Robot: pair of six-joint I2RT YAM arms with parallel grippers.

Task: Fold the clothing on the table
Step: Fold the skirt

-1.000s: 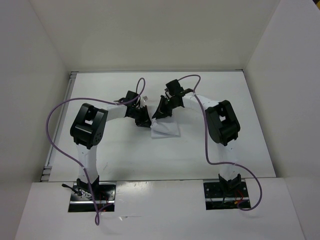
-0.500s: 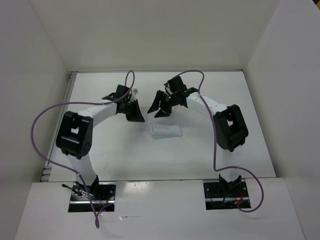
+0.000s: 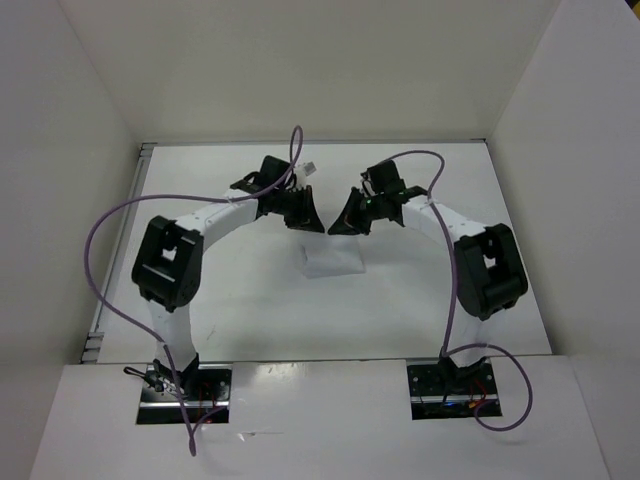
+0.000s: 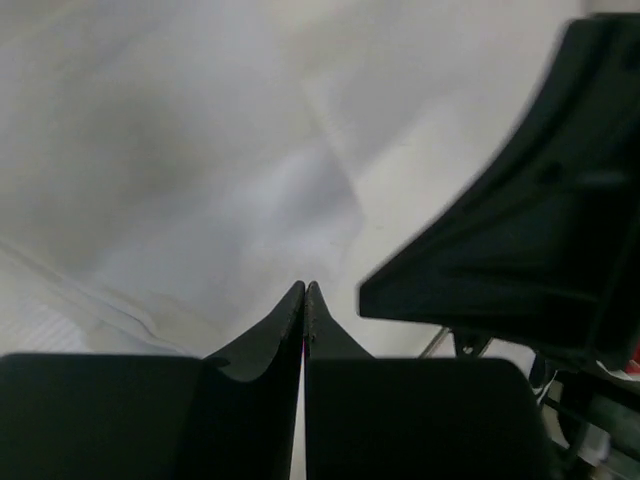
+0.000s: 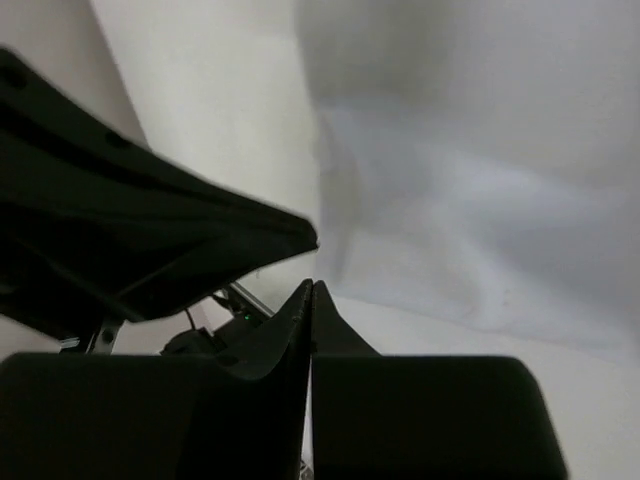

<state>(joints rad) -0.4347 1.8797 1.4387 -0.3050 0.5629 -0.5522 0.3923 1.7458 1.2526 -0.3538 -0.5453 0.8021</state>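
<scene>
The clothing [image 3: 333, 260] lies on the table [image 3: 250, 310] as a small, flat, folded white rectangle near the middle. Both grippers hang just beyond its far edge, tips pointing toward each other. My left gripper [image 3: 314, 226] is shut with nothing in it, and in the left wrist view its closed tips [image 4: 305, 286] sit over the white fabric [image 4: 240, 180]. My right gripper [image 3: 336, 228] is also shut and empty. In the right wrist view its tips [image 5: 311, 285] meet beside the clothing [image 5: 480, 220].
A thin metal rail [image 3: 121, 250] runs along the table's left edge. White walls enclose the table on the left, far and right sides. Purple cables [image 3: 100, 260] loop off both arms. Each wrist view shows the other gripper's black body [image 4: 520, 230] close by.
A second ago both grippers were down on the clothing. They lifted off and the right jaws opened, then shut. Both grippers now sit close together above its far edge.
</scene>
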